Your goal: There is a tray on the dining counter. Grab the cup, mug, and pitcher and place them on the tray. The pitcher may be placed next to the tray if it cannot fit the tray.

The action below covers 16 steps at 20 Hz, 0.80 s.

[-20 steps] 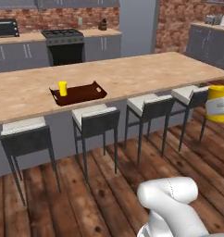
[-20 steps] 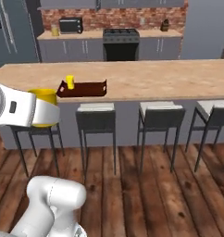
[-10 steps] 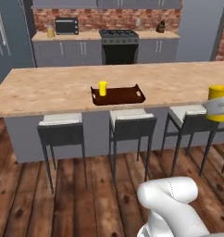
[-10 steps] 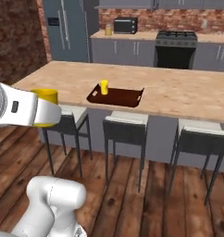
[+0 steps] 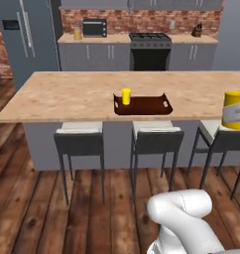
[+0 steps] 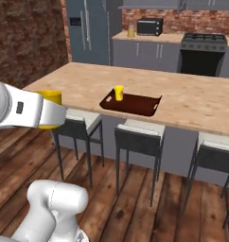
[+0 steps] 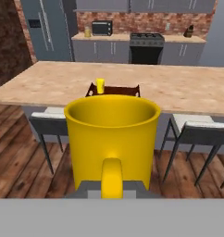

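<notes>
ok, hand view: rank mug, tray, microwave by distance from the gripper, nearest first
1. mug: held in the gripper, handle facing the camera.
2. tray: on the dining counter ahead, cup at its left end.
3. microwave: back counter, against the brick wall.

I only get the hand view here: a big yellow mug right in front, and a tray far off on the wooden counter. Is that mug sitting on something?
Observer: No. In the left base view the mug hangs in the air, in front of the counter's near long side.
Operator: What holds it up?
Observer: The arm's claw, shut on it, seen in the right base view.
Operator: Is the tray empty?
Observer: No, the cup stands at the left end of the tray.
</notes>
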Motion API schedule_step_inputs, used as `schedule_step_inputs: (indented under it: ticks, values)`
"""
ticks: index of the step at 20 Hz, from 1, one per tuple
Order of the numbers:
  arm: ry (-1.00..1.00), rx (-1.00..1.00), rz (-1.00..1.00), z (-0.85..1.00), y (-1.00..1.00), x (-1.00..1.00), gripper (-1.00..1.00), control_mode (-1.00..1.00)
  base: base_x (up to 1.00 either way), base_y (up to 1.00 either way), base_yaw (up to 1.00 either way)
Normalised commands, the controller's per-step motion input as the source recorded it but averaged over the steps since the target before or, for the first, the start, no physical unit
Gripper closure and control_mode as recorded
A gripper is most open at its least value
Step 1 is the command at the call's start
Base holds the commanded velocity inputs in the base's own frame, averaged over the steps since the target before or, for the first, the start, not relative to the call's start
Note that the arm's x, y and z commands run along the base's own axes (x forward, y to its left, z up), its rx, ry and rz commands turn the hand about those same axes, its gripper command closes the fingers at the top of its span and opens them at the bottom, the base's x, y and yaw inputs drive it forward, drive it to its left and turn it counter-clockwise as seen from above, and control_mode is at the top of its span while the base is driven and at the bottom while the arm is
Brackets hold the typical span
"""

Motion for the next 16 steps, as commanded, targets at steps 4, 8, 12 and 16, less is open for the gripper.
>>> schedule_step_inputs:
  ticks: [4, 8, 12, 16]
  values:
    - [0.00, 0.00, 0.00, 0.00, 0.00, 0.00, 1.00, 1.00, 0.58, -0.06, 0.01]
    - [0.00, 0.00, 0.00, 0.00, 0.00, 0.00, 1.00, 1.00, 0.75, 0.00, 0.00]
    - [0.00, 0.00, 0.00, 0.00, 0.00, 0.00, 1.00, 1.00, 0.70, 0.00, 0.00]
    - [0.00, 0.00, 0.00, 0.00, 0.00, 0.00, 1.00, 1.00, 0.58, 0.00, 0.00]
